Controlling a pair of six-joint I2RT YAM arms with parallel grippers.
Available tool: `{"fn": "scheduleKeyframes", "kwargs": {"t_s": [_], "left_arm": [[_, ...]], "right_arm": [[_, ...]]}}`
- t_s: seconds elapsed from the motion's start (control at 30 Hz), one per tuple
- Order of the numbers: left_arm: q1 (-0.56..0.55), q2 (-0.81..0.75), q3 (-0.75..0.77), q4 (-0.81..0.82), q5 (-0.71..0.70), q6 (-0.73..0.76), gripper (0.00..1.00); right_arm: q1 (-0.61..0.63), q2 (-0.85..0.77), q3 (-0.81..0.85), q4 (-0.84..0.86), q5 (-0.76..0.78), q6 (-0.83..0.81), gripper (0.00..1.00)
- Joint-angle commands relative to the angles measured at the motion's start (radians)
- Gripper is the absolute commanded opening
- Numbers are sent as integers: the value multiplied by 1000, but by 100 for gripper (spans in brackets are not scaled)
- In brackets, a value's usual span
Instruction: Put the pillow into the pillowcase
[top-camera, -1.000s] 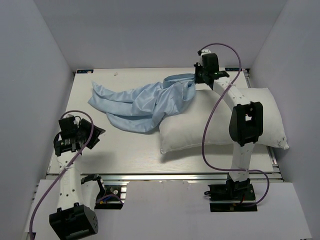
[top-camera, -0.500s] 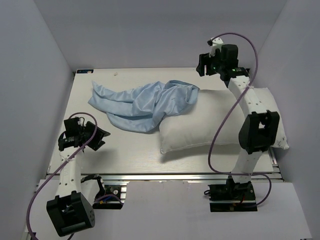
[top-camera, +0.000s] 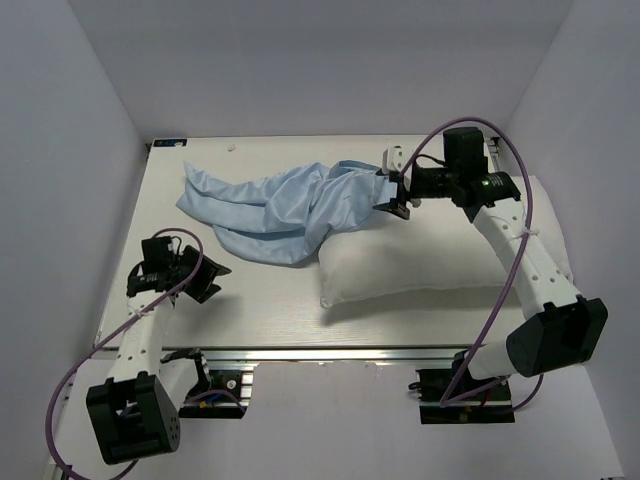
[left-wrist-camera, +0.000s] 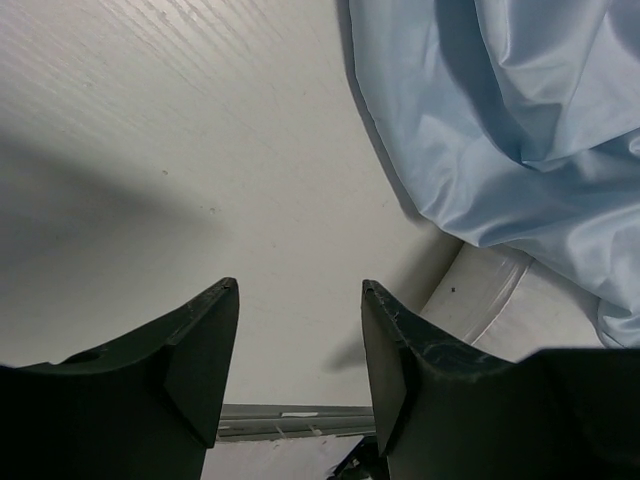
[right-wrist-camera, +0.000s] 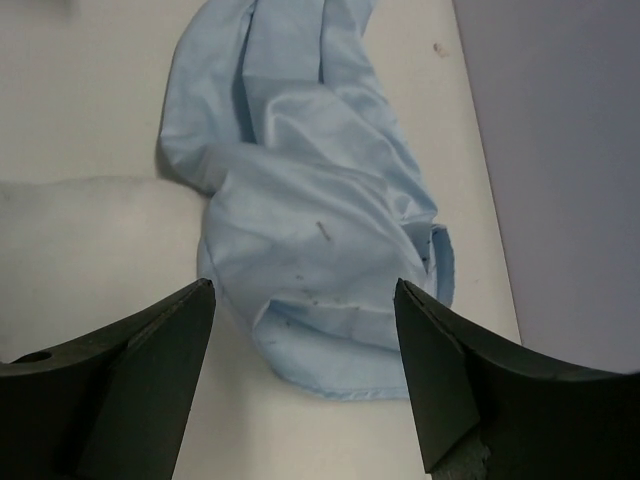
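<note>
The cream pillow lies on the right half of the table. The light-blue pillowcase lies crumpled to its left, its right end draped over the pillow's far-left corner. My right gripper hovers open well above that end. In the right wrist view the pillowcase shows its hemmed edge between the spread fingers of the right gripper, with the pillow at left. My left gripper is open over bare table at the near left. In its own view the left gripper holds nothing, with the pillowcase and pillow ahead.
The white table ends in a metal rail along the near edge. Grey walls enclose the left, back and right sides. A small brownish speck lies near the far edge.
My right gripper opened and let go of the pillowcase's edge, lifted away to the back right, then came back high over the pillowcase's right end. The left gripper shifted slightly right.
</note>
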Motion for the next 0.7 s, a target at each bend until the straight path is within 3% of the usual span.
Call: {"fn": "scheduleKeyframes", "kwargs": {"t_s": [0.0,0.17,0.67], "left_arm": [[-51,36,0,74,11,-50,62],[-144,107,15,137,-17,-106,62],[-316,363,81,344,-71,-238,63]], "right_arm": [[-10,-60,-43,-128,2,-281,78],[-7,-100,-132,-65,60,-312,77],[60,-66,-144,-80,93,-582,77]]}}
